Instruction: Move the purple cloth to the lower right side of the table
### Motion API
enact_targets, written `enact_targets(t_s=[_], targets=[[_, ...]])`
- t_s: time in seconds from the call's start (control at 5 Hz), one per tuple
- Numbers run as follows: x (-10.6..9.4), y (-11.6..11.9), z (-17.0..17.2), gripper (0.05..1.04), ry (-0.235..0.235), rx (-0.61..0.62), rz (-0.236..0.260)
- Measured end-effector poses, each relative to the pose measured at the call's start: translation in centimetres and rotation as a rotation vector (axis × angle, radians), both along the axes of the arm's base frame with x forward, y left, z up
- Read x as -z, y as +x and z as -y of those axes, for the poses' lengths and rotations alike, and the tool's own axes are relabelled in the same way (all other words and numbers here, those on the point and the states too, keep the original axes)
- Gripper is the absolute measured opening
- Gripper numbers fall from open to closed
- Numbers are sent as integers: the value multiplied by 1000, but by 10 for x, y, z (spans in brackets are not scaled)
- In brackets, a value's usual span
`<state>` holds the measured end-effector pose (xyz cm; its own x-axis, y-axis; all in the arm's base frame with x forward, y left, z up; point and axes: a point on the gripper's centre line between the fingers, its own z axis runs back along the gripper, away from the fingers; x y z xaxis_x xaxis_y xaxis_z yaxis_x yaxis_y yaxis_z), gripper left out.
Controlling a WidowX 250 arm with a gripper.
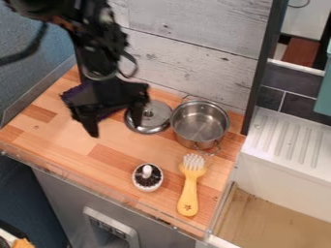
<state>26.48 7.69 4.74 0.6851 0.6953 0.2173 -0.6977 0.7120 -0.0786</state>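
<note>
The black gripper (116,127) hangs over the upper left part of the wooden table (61,133), its two fingers spread wide apart with nothing seen between them. Behind and beneath it lies the purple cloth (72,93), mostly hidden by the gripper; a dark purple edge shows at its left. Whether gripper and cloth touch, I cannot tell.
Right of the gripper lie a metal lid (150,118) and a steel pot (200,124). Nearer the front stand a small round brush (147,177) and a yellow brush (188,193). A plank wall (188,53) borders the back; a sink (278,164) adjoins the right.
</note>
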Motion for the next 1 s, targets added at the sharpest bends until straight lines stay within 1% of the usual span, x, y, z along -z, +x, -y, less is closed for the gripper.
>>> enact_targets(t_s=[0.2, 0.4, 0.6, 0.8, 1.0], targets=[[-10, 13, -29, 1001, 3, -59, 45], [-12, 29, -55, 1001, -16, -94, 49], [-1, 57, -82, 1001, -1, -94, 40], [12, 80, -100, 1001, 42, -70, 31], [18, 100, -110, 1001, 50, -63, 44]])
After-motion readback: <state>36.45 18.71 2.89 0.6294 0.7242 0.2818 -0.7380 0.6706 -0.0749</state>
